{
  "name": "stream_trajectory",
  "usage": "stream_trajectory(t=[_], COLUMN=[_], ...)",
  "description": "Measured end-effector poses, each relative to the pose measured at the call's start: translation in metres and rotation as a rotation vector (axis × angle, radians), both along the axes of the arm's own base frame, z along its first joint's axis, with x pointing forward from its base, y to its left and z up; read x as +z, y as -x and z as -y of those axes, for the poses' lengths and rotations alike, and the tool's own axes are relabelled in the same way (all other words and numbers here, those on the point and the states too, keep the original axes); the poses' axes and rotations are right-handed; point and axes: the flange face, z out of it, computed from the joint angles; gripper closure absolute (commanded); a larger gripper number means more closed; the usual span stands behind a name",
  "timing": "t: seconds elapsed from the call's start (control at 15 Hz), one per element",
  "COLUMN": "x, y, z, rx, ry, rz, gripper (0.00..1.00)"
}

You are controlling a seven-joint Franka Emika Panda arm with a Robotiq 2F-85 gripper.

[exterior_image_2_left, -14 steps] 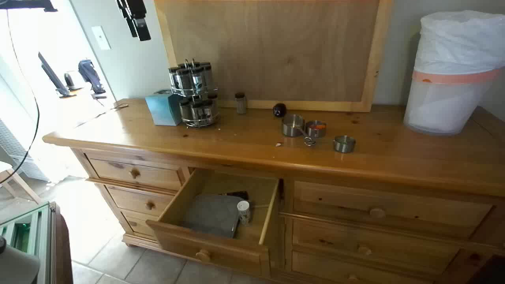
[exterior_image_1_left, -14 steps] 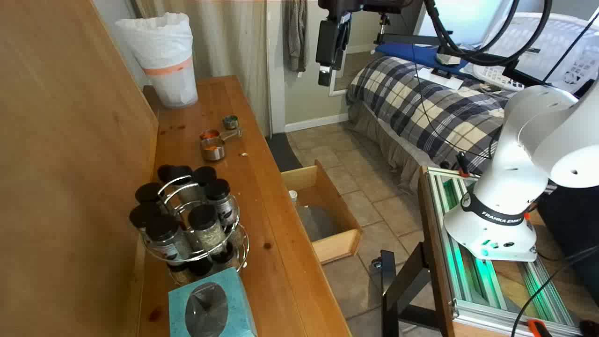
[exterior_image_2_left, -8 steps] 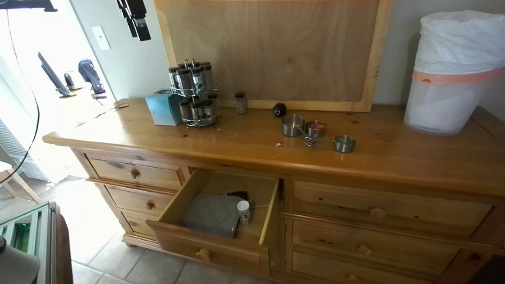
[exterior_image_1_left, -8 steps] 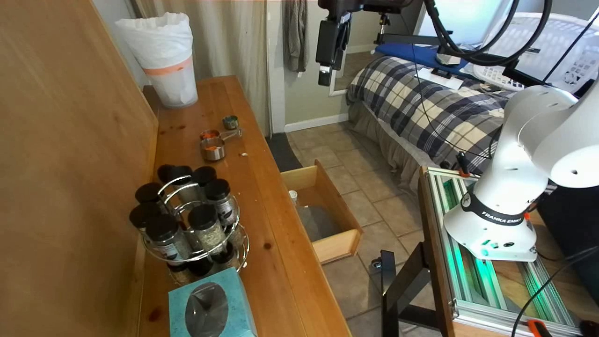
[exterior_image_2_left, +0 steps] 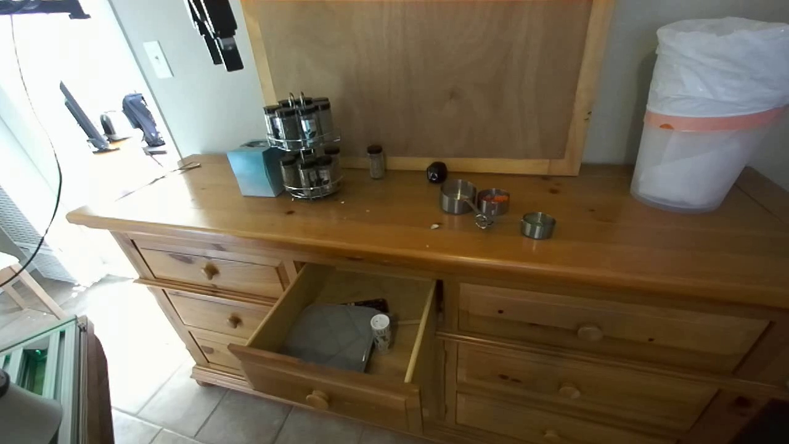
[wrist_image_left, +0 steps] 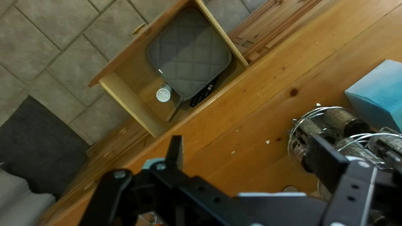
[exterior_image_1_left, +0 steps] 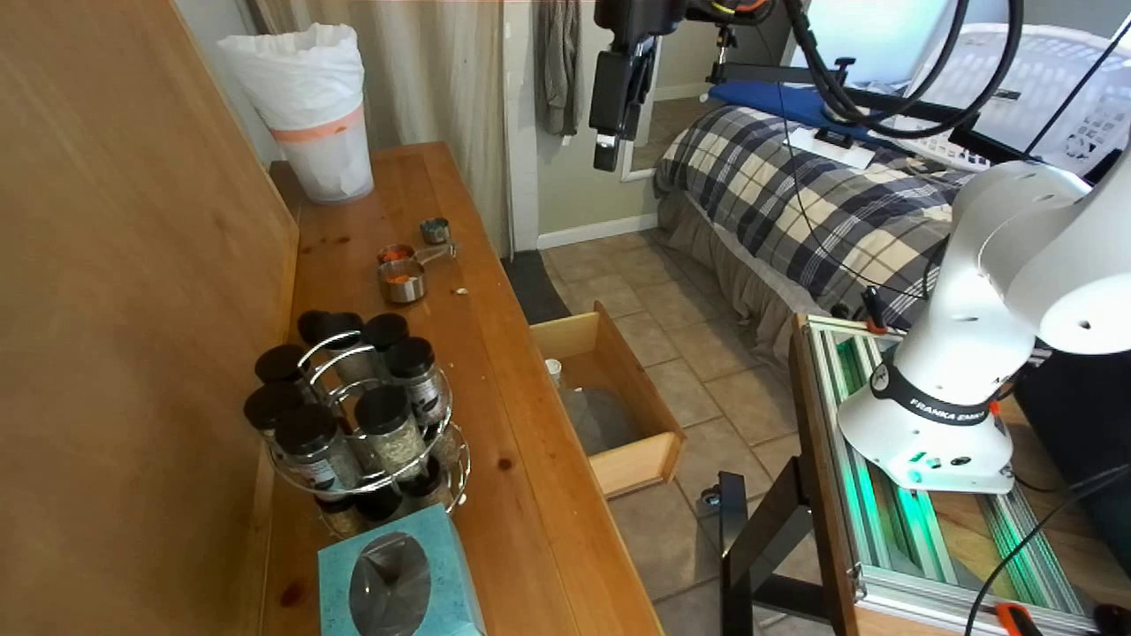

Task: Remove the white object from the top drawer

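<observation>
Gripper has edged slightly lower since the earlier frame, jaws wide apart, nothing held. Top drawer is pulled out. White canister (target, I assume) stands inside, just beside the quilted grey potholder. Left, as I read it: reach, grasp, lift out.

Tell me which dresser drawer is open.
The top middle drawer: it alone is pulled out, showing a grey quilted potholder and white-lidded canister. All other drawers in view are shut.
</observation>
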Motion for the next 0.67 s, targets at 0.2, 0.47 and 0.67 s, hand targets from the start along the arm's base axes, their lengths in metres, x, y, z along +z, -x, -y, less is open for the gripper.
stream_trajectory(t=[0.2, 0.47, 0.67], x=[-0.040, -0.111, -0.158], y=[-0.014, -0.023, -0.022], z=[0.002, 0.018, 0.041], rx=[0.006, -0.030, -0.065], ry=[0.004, -0.003, -0.005], rz=[0.032, 0.045, 0.033], gripper=[0.00, 0.00, 0.00])
